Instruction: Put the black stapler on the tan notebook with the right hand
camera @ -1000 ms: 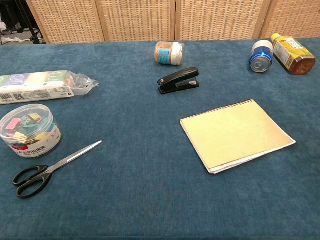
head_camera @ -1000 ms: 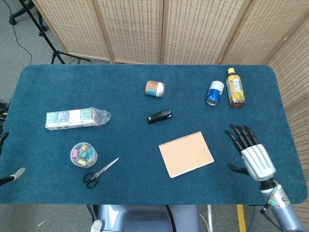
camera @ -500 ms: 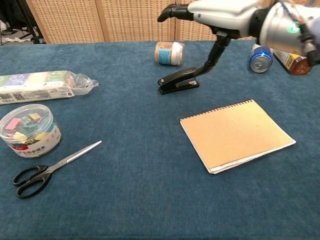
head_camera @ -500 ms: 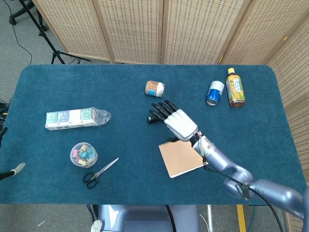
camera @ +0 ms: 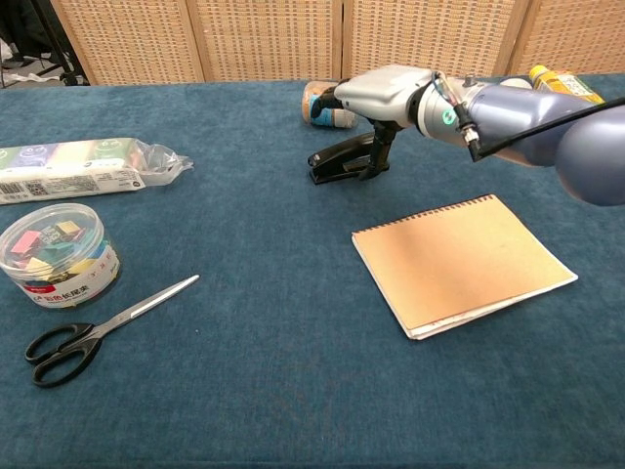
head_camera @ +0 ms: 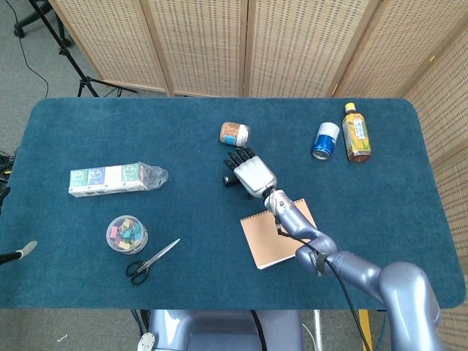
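Fingers point(camera: 379, 147) of the right hand point(head_camera: 251, 174) reach down over the black stapler point(camera: 342, 160), touching it, but whether they grip it cannot be told. The stapler still lies on the blue worktop point(head_camera: 88, 131), apart from the tan notebook point(camera: 461, 262) nearer the robot. A small food jar point(head_camera: 234, 133) lies on its side just beyond the hand. Only a tip of the left hand point(head_camera: 20, 252) shows at the worktop's edge.
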Controlling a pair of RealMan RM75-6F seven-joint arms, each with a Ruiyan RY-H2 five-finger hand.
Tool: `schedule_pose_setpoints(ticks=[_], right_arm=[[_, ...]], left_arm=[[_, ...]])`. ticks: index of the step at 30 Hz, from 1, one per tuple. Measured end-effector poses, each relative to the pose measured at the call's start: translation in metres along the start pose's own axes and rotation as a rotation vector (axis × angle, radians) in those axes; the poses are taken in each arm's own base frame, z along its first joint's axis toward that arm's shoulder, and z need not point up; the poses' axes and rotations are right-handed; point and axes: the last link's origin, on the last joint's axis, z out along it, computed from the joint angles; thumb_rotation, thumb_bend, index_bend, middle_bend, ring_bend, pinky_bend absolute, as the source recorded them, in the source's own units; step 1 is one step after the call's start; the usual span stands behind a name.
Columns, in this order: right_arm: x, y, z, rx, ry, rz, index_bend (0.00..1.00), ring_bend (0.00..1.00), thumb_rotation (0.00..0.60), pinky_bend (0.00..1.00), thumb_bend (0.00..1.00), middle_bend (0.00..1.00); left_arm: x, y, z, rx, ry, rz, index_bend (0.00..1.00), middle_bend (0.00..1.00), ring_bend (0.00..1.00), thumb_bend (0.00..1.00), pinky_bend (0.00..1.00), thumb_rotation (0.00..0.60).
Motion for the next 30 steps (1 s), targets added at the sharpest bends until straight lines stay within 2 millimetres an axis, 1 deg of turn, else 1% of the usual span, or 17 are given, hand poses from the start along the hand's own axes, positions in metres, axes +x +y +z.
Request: schedule_pose_setpoints(ticks=[3, 6, 8, 11, 13, 18, 20, 22, 27, 30], right_arm=[[-0.009, 0.004, 0.005, -0.022, -0.023, -0.028, 0.2, 0.09, 0.6, 0.12, 0.26, 0.15], [-0.017, 0.009, 0.009, -0.045, -0.04, -0.054, 0.28, 0.17, 0.6, 0.14, 0.35, 0.25], [-0.021, 0.011, 0.012, -0.057, -0.044, -0.069, 0.38, 0.24, 0.6, 0.16, 0.41, 0.34], [-0.026, 0.013, 0.015, -0.067, -0.043, -0.074, 0.49, 0.29, 0.6, 0.18, 0.47, 0.43], [-0.027, 0.014, 0.016, -0.071, -0.038, -0.07, 0.52, 0.31, 0.6, 0.18, 0.51, 0.46], [-0.025, 0.013, 0.015, -0.053, 0.003, -0.026, 0.55, 0.33, 0.6, 0.19, 0.58, 0.49], [-0.02, 0.015, 0.012, -0.037, 0.041, -0.012, 0.56, 0.33, 0.6, 0.2, 0.61, 0.49], [-0.013, 0.018, 0.008, -0.018, 0.081, -0.004, 0.56, 0.34, 0.6, 0.2, 0.62, 0.49], [0.008, 0.029, -0.014, 0.051, 0.162, 0.004, 0.56, 0.34, 0.6, 0.2, 0.62, 0.49], [0.016, 0.034, -0.034, 0.089, 0.178, 0.014, 0.56, 0.34, 0.6, 0.2, 0.66, 0.49]], left_arm=[[-0.001, -0.001, 0.002, 0.004, -0.004, 0.002, 0.0, 0.0, 0.0, 0.0, 0.0, 0.6], [-0.001, -0.001, 0.004, 0.009, -0.007, 0.002, 0.0, 0.0, 0.0, 0.0, 0.0, 0.6], [-0.002, -0.001, 0.005, 0.012, -0.013, 0.004, 0.0, 0.0, 0.0, 0.0, 0.0, 0.6], [-0.004, -0.002, 0.007, 0.017, -0.021, 0.004, 0.0, 0.0, 0.0, 0.0, 0.0, 0.6], [-0.005, -0.002, 0.008, 0.019, -0.026, 0.005, 0.0, 0.0, 0.0, 0.0, 0.0, 0.6], [-0.007, -0.001, 0.01, 0.023, -0.038, 0.01, 0.0, 0.0, 0.0, 0.0, 0.0, 0.6], [-0.008, 0.0, 0.01, 0.019, -0.042, 0.01, 0.0, 0.0, 0.0, 0.0, 0.0, 0.6], [-0.008, 0.0, 0.01, 0.014, -0.043, 0.011, 0.0, 0.0, 0.0, 0.0, 0.0, 0.6], [-0.009, 0.004, 0.006, -0.01, -0.052, 0.014, 0.0, 0.0, 0.0, 0.0, 0.0, 0.6], [-0.011, 0.008, 0.004, -0.031, -0.058, 0.018, 0.0, 0.0, 0.0, 0.0, 0.0, 0.6]])
